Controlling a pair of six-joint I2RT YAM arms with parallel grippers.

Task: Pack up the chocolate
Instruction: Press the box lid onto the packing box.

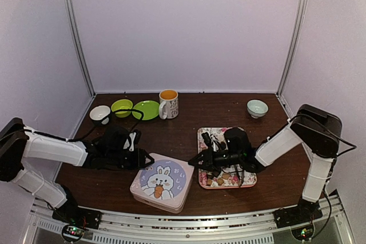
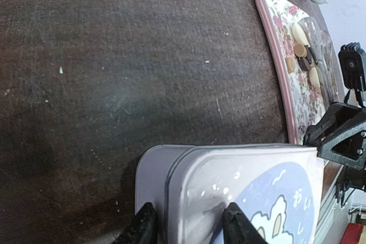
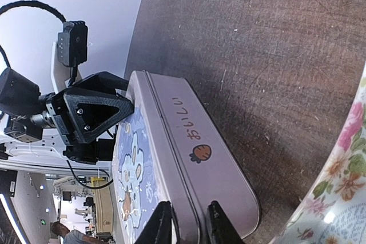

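On the left, the left tool (image 2: 189,224) reaches to the 9 o'clock end of the rabbit tin (image 1: 160,182). One finger is outside the wall and the other is over the lid, so the rim sits between them. The jaws stand partly apart, and I cannot tell whether they are actually pinching the rim.

The tin lies at about 6 o'clock on the table (image 1: 217,112), flat, with its lid on.

At the tin's 3 o'clock end the right tool (image 3: 189,227) is set the same way. One finger is on the lid top and the other is against the side wall, with a narrow gap across the lip. They look very close to the metal, but I cannot tell whether the grip is made.

Just beside the tin, at about 4 o'clock on the table, lies the floral tray (image 2: 273,38). The chocolate (image 2: 299,50) is scattered on it in tan, dark and cream pieces, partly hidden under the right arm.

Along the 12 o'clock edge, left to right, stand a white bowl (image 1: 100,114), a green bowl (image 1: 122,107), a green plate (image 1: 147,110), a mug (image 1: 168,104) and, well apart, a pale bowl (image 1: 257,108).

By my reading the task has barely begun. The tin is still closed, every piece I can see is on the tray, and none is in the tin as far as the views show. Left to do are lifting the lid, moving the pieces across and closing the tin again.
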